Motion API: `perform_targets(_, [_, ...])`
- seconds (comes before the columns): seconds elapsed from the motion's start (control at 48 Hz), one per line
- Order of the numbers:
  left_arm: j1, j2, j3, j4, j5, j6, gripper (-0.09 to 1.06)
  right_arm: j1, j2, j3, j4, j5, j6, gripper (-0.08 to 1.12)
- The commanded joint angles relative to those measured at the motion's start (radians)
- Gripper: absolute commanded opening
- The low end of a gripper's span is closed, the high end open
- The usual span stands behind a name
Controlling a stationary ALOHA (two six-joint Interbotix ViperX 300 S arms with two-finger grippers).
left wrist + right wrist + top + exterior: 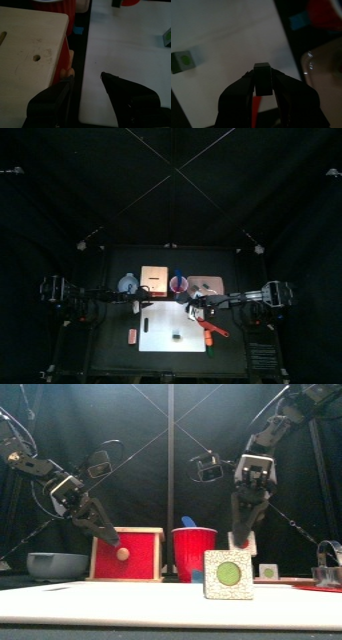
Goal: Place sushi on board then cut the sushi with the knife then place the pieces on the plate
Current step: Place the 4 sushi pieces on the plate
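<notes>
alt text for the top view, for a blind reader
A sushi piece sits on the white board mid-table, with the right claw holding a small dark block near a red knife at the board's right edge. The left claw hovers open beside the wooden box.

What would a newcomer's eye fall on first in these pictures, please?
Probably the lone sushi piece, standing upright on the white cutting board, toward its front edge, its green face toward the front camera. Behind it stand a red cup and a wooden box with a red drawer front. The left claw hangs open by the box, the right claw above the board's right edge.
</notes>
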Motion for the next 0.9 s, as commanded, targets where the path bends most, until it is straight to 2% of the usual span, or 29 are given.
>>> perform_targets(0.021, [0.002, -0.005, -0.015, 0.0, -0.003, -0.002, 0.85, -0.084, -0.097, 0.048, -0.003, 0.043, 0.005, 0.61])
perform_targets(0.25, [0.002, -0.005, -0.014, -0.002, -0.003, -0.002, 0.85, -0.249, -0.17, 0.143, -0.015, 0.095, 0.005, 0.61])
perform_targets(0.479, [0.003, -0.003, -0.012, -0.006, -0.003, 0.0, 0.85, -0.374, -0.179, 0.176, -0.015, 0.143, 0.003, 0.61])
perform_targets(0.896, [0.003, -0.003, -0.012, -0.006, -0.003, 0.0, 0.85, -0.457, -0.158, 0.198, -0.015, 0.167, 0.005, 0.63])
